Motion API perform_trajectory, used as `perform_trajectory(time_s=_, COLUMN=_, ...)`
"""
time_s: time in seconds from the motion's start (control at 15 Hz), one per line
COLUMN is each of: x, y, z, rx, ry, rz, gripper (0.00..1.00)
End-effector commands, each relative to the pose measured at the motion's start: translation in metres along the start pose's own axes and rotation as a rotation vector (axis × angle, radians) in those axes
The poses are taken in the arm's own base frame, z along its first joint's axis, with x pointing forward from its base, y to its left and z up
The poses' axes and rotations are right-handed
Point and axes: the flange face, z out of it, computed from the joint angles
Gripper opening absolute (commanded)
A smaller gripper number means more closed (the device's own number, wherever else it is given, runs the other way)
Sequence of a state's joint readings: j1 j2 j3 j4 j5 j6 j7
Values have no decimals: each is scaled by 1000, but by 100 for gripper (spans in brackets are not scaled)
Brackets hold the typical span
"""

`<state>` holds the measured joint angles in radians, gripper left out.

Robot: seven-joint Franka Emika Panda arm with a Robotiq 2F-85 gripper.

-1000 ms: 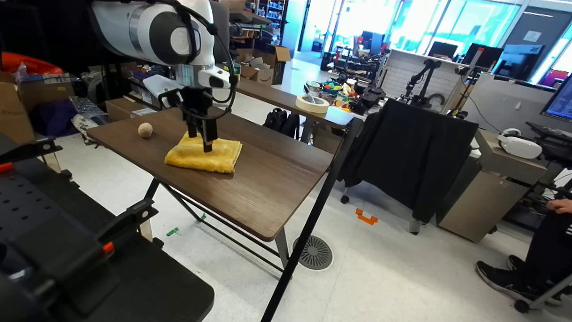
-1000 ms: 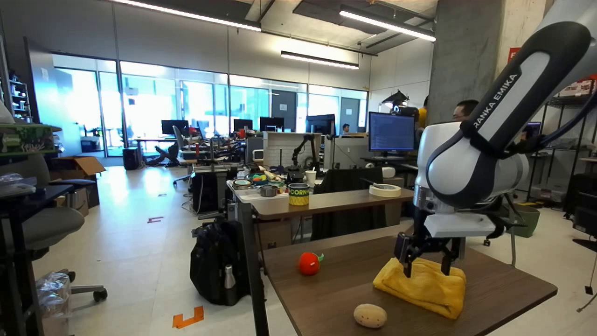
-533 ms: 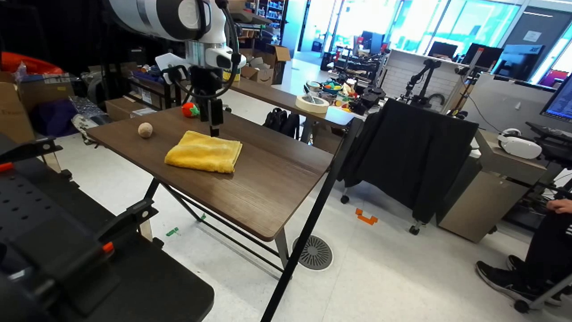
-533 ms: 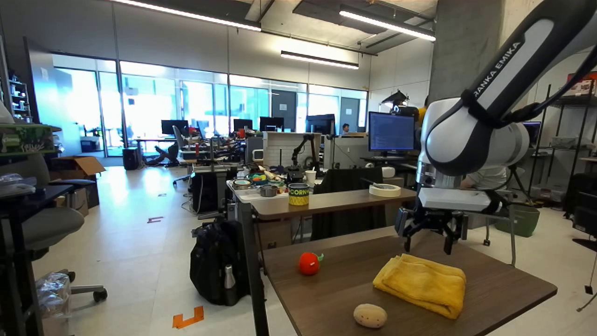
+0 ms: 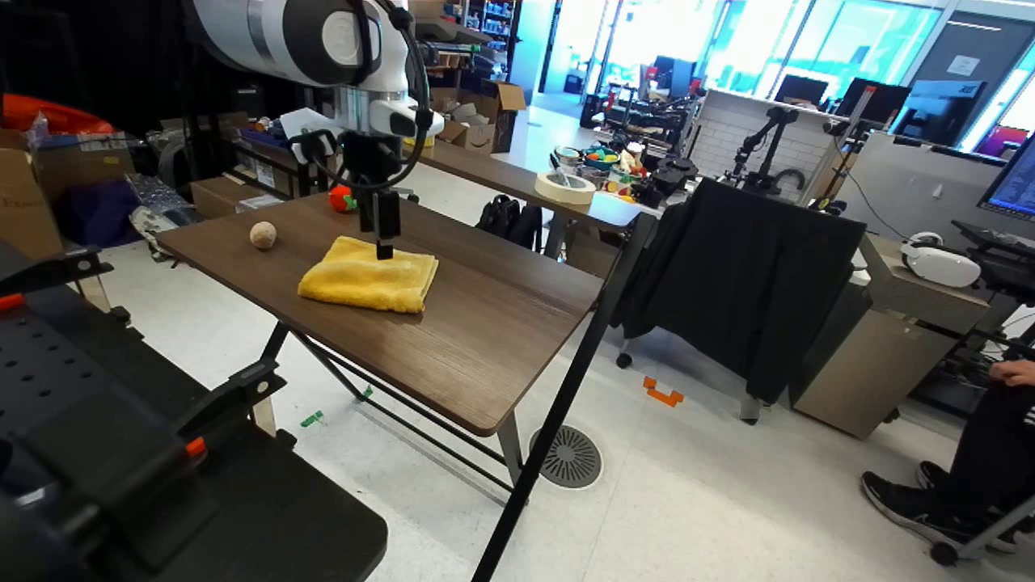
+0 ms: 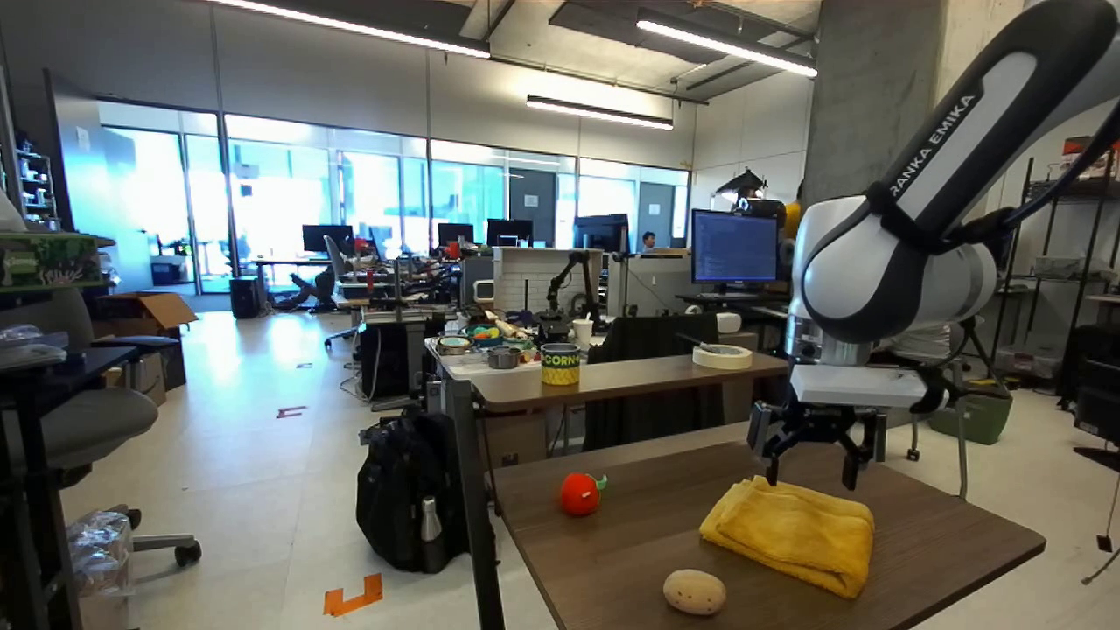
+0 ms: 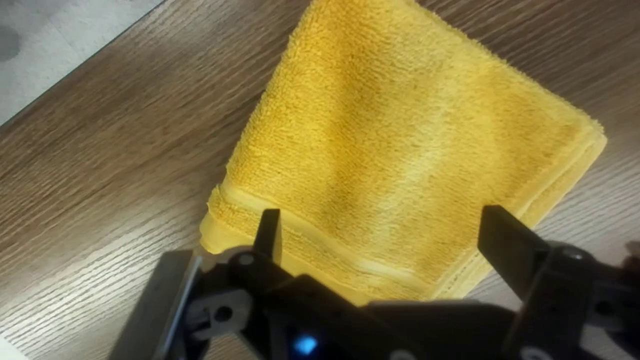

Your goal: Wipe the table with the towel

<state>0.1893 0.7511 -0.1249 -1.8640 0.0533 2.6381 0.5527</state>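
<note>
The folded yellow towel (image 5: 364, 284) lies flat on the dark brown table (image 5: 485, 364), in both exterior views. Above the towel's edge farther from the beige ball (image 6: 810, 551), no contact shows between the cloth and my gripper (image 6: 810, 484). In the wrist view, the towel (image 7: 400, 125) fills the middle, its banded edge and a stitched corner running beneath the gripper (image 7: 382, 212). The fingers (image 7: 510, 245) stand wide apart, one over the banded edge and one over the stitched side, with nothing gripped. Bare wood of the table (image 7: 125, 150) shows around the cloth.
A beige ball with dots (image 6: 694, 592) and a red-orange round object with a green tip (image 6: 581, 494) also sit on the tabletop. Behind stands a higher shelf (image 6: 630, 374) bearing a tape roll (image 6: 722, 356) and a can (image 6: 560, 364). A black post (image 5: 558, 412) rises beside the table.
The gripper lifted off the towel and shifted toward the shelf side, then came down slightly. Its fingers stayed apart. The towel kept its place; the red-orange object came into sight behind the gripper.
</note>
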Motion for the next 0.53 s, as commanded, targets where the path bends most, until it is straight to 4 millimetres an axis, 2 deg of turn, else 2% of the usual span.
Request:
perform_trajectory(time_s=0.0, x=7, y=3, z=21, rx=-17, ry=12, rz=-13, gripper=100)
perform_trajectory(time_s=0.2, x=7, y=5, z=32, rx=-12, ry=-9, rz=-40, gripper=100)
perform_trajectory(time_s=0.27, x=1, y=7, z=29, rx=-25, ry=-14, rz=-17, gripper=100)
perform_trajectory(time_s=0.47, x=2, y=6, z=35, rx=-28, ry=-17, rz=-30, gripper=100)
